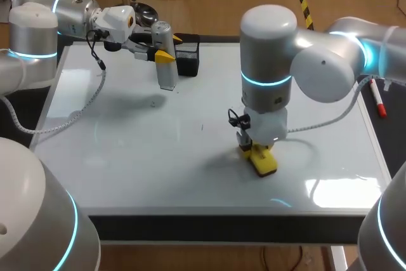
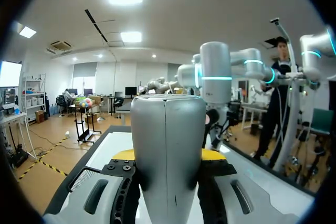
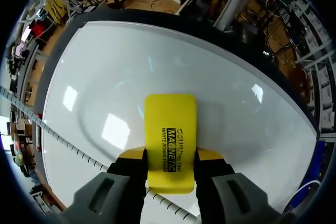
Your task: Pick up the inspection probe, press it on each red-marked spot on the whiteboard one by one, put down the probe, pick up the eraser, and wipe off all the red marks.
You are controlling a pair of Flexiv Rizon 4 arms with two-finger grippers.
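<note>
Probe (image 1: 167, 75): a silver cylinder, upright, clenched in my left claw (image 1: 164, 57) over the far left part of the whiteboard (image 1: 127, 150). It stands just beside the black mesh basket (image 1: 188, 55). Whether its lower end touches the board I cannot tell. In the left wrist view its body fills the space between my two fingers.

Eraser (image 1: 263, 160): a yellow block, grasped from both sides by my right claw (image 3: 170, 154) and set low on the board's near middle, right of centre. A red-capped marker (image 1: 379, 101) lies off the board's right edge.

Step in hand, as I judge it: wiping, with the probe not yet put down. No red marks show on the board in any view, so the task looks close to done.

The next move calls for keeping the eraser's face flat and pressed while it sweeps any spot hidden under my right arm, and for setting the probe down.
</note>
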